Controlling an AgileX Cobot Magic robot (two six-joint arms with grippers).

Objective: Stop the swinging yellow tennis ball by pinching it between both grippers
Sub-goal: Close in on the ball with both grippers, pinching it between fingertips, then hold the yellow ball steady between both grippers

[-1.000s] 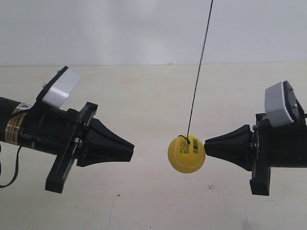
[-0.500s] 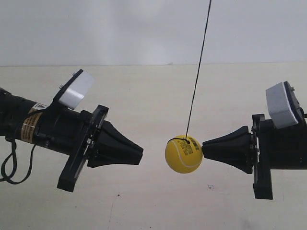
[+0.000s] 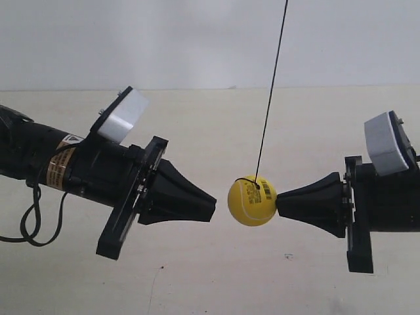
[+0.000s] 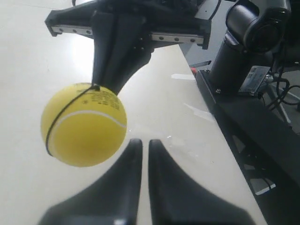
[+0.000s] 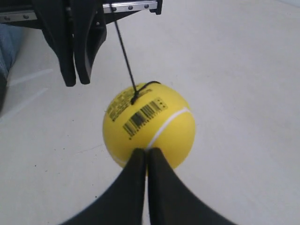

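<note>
The yellow tennis ball (image 3: pixel 252 201) hangs on a thin dark string (image 3: pixel 270 92) between the two black wedge tips. My right gripper (image 3: pixel 278 198), on the arm at the exterior view's right, is shut and its tip touches the ball (image 5: pixel 149 125) beside the white seam, just beyond the fingertips (image 5: pixel 147 152). My left gripper (image 3: pixel 213 209), on the other arm, is shut too, with a small gap to the ball. In the left wrist view the ball (image 4: pixel 83 124) sits just off to one side of my left gripper (image 4: pixel 141 143), against the right gripper's tip (image 4: pixel 110 79).
A pale tabletop (image 3: pixel 210 282) lies below, with a white wall behind. Each arm carries a light grey box (image 3: pixel 123 116) (image 3: pixel 382 142). A black cable loop (image 3: pixel 29 223) hangs under the arm at the exterior view's left. A dark robot stand (image 4: pixel 248 108) borders the table.
The left arm has pushed steadily toward the ball, closing most of the gap. The ball drifted slightly against the right tip, and the right arm barely moved.
</note>
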